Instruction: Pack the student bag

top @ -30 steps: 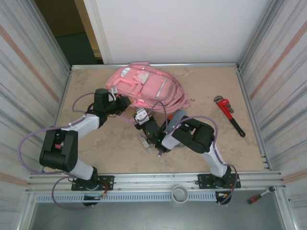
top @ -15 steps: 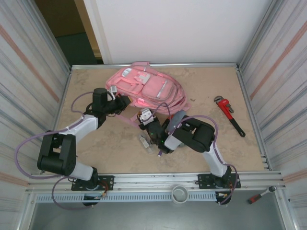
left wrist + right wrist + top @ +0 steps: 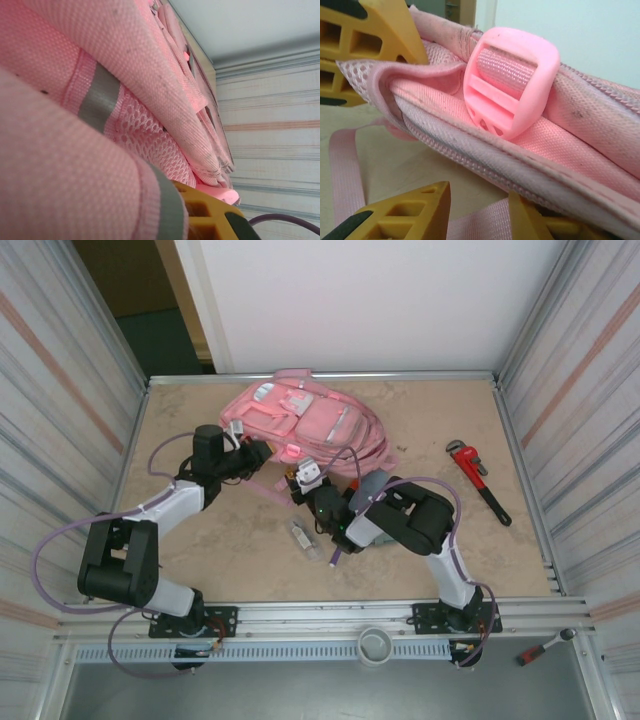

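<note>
The student bag, a large pink backpack, lies at the back middle of the table. My left gripper is at its left lower edge, shut on a fold of the bag; one yellow finger peeks from under the fabric. My right gripper is at the bag's near edge. In the right wrist view this gripper is open, its tips just below the bag's zip edge, with a pink strap lying between them. A pink buckle sits above, and the left gripper's fingers pinch fabric at the upper left.
A red pipe wrench lies on the right of the table. A small clear bottle and a purple pen lie in front of the right gripper. A grey-blue pouch rests by the right arm. Striped walls close in both sides.
My right gripper has moved toward the bag's near edge and its jaws have spread. The left gripper stays clamped on the bag; its arm shifted slightly.
</note>
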